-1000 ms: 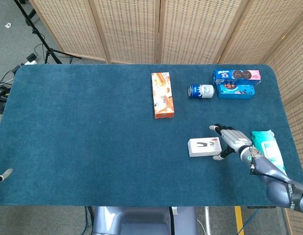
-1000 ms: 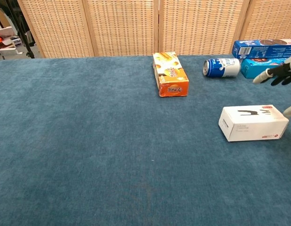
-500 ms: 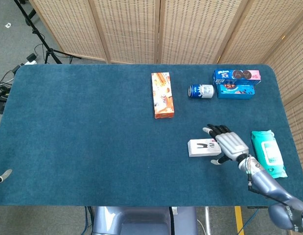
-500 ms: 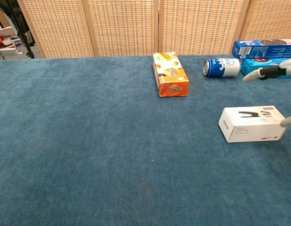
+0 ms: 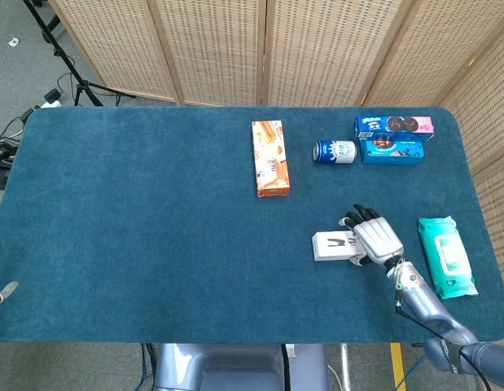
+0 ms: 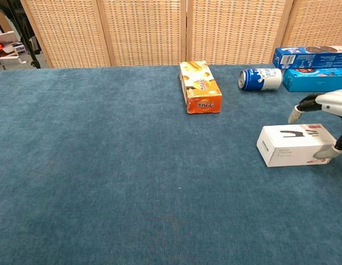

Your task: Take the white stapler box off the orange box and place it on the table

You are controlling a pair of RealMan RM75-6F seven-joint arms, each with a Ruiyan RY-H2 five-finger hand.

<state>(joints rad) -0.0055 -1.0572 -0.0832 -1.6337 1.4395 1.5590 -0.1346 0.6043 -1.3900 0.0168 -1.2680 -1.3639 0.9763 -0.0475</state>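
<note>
White stapler box (image 5: 337,245) flat on table (image 5: 138,228), apart from orange box (image 5: 269,158); right hand (image 5: 375,239) spread over it, grip unclear.

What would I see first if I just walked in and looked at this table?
Probably the robot's right hand, reaching over the right end of the white stapler box on the blue table near the front right. Next, the bright orange box lying alone in the middle toward the back. At the far right corner sit a blue can on its side and stacked blue cookie boxes.
</note>
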